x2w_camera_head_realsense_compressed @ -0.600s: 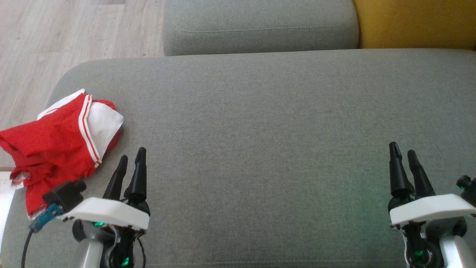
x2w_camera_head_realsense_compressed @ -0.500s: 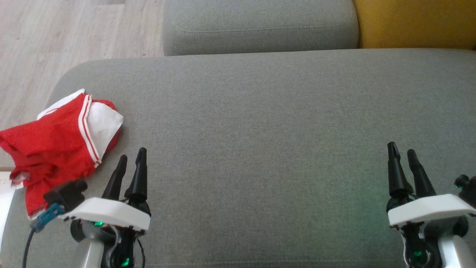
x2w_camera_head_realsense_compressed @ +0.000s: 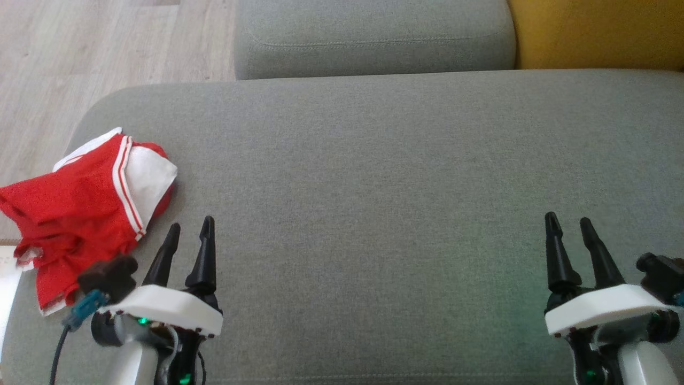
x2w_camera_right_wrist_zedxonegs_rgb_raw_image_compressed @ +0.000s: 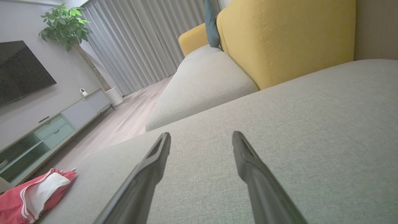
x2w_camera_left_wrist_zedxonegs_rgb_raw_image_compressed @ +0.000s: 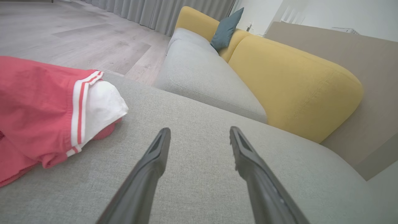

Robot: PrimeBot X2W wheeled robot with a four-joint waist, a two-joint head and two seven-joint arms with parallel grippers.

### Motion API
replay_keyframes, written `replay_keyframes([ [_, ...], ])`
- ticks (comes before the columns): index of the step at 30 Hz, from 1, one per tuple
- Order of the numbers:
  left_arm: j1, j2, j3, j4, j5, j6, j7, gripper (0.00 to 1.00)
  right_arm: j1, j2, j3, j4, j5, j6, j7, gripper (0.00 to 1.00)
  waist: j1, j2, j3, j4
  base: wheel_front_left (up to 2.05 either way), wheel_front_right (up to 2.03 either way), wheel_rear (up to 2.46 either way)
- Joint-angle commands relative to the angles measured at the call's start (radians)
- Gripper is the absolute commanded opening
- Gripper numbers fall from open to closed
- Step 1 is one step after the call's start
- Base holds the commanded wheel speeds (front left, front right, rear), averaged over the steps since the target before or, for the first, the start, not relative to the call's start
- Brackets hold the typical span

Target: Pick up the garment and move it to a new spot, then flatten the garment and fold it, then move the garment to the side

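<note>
L tool (x2w_camera_head_realsense_compressed: 192,223) & R tool (x2w_camera_head_realsense_compressed: 567,218) released, empty; I'd take L to garment (x2w_camera_head_realsense_compressed: 80,208) at cushion (x2w_camera_head_realsense_compressed: 374,187) left edge, pinch deep.

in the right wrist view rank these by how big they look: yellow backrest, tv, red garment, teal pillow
1. yellow backrest, by far the largest
2. tv and red garment: they look about alike, and the garment lies much nearer the camera, so I leave them unranked
3. teal pillow, the smallest
</note>
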Motion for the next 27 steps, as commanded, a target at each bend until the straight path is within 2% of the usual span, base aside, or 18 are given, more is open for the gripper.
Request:
replay_keyframes([
  [1, -0.067, 0.021, 0.021, -0.034, 0.035, 0.006, -0.017, 1.00, -0.027, -0.002, 0.024, -0.046, -0.035, 0.003, -0.012, 1.00, 0.0000, 0.0000, 0.001, 0.001, 0.00, 0.00, 0.00],
  [15, -0.065, 0.035, 0.014, -0.027, 0.189, 0.031, -0.058, 1.00, -0.021, 0.006, 0.043, -0.059, -0.202, 0.004, -0.031, 1.00, 0.0000, 0.0000, 0.003, 0.003, 0.00, 0.00, 0.00],
  [27, -0.068, 0.038, 0.002, -0.017, 0.303, 0.035, -0.090, 1.00, -0.007, 0.012, 0.037, -0.071, -0.313, 0.004, -0.043, 1.00, 0.0000, 0.0000, 0.009, 0.008, 0.00, 0.00, 0.00],
])
